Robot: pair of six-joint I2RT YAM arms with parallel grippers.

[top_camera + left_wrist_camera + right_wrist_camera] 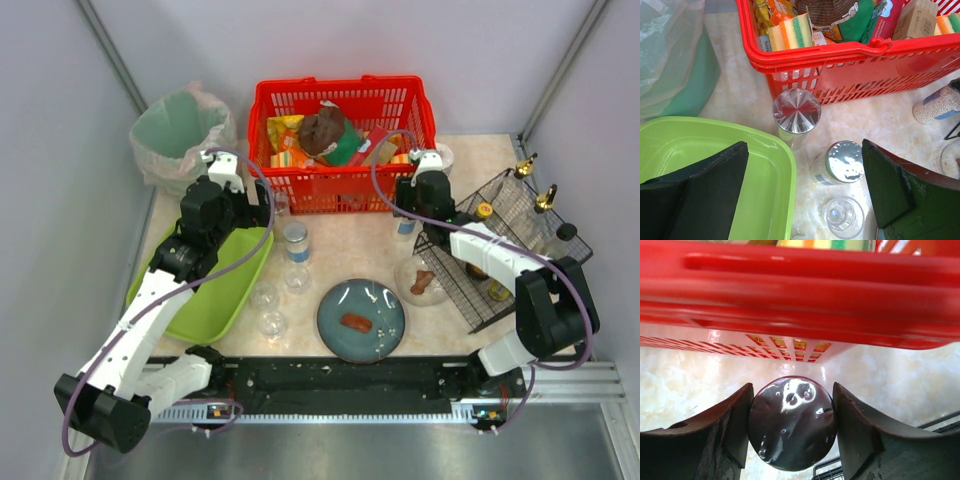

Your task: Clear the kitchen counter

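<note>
Jaws are hard to read from above, where the left gripper (255, 208) hangs at the back corner of the lime tray (215, 300) and the right gripper (408, 212) sits by the front right corner of the red basket (345, 190). The kitchen counter (340, 255) carries a blue plate (360, 320), glasses (268, 310) and a clear bowl (422, 283), so most clearing looks undone. At the left wrist the jaws stand wide apart and empty over two silver-lidded jars (796, 111) beside the tray's edge; at the right wrist they press both sides of a dark-lidded jar (790, 430) standing on the counter against the basket's front wall.
</note>
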